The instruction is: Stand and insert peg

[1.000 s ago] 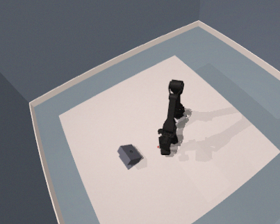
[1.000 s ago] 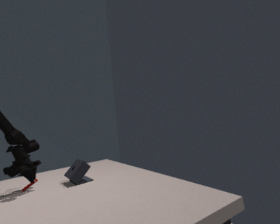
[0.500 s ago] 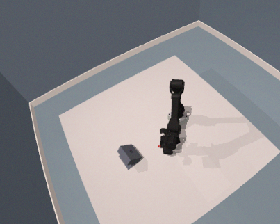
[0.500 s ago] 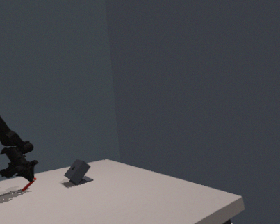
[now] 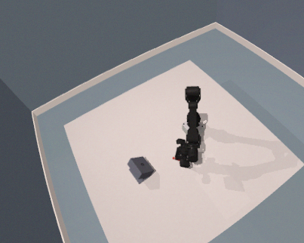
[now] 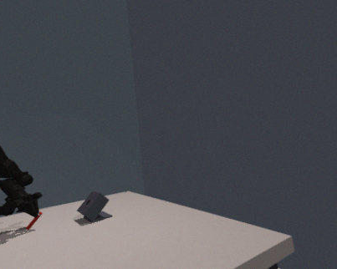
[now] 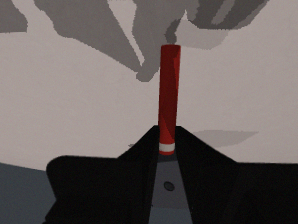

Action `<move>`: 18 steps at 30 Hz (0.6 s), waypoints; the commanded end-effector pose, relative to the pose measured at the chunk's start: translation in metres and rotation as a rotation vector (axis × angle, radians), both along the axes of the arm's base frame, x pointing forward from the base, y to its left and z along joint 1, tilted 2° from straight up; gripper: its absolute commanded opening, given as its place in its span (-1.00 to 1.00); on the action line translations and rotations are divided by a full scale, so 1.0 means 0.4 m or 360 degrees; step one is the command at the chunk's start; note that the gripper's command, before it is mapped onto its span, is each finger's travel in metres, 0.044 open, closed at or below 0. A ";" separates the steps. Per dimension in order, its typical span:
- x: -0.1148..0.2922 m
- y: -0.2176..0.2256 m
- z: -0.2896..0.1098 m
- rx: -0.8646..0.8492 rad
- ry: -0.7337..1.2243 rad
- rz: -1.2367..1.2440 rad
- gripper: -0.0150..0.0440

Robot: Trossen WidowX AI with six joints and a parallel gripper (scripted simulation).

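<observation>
My gripper (image 7: 166,130) (image 6: 34,210) (image 5: 180,158) is shut on the red peg (image 7: 168,95) (image 6: 33,221) near its white-banded end (image 7: 167,148). The peg is tilted, with its plain end pointing down toward the table; in the exterior view that end is at or just above the surface. In the top view only a small red bit of the peg (image 5: 174,158) shows beside the gripper. The grey sloped panel (image 5: 141,167) (image 6: 93,205) stands apart, to the gripper's side, with its one hole (image 5: 142,164) (image 6: 89,202) in the face.
The white table top (image 5: 115,124) (image 6: 177,238) is ringed by a blue-grey floor with a low pale wall (image 5: 43,158). The arm's shadows fall on the table beside it.
</observation>
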State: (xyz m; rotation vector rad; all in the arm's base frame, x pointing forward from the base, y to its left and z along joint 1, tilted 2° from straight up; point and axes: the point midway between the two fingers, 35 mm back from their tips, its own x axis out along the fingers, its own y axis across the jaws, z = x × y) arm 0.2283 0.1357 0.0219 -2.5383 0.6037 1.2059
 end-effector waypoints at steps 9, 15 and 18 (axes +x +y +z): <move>-0.023 0.003 -0.003 -0.0087 -0.0138 -0.0010 -0.32; -0.032 0.008 -0.002 -0.0126 -0.0210 -0.0014 -0.32; -0.037 0.010 -0.002 -0.0145 -0.0246 -0.0016 -0.32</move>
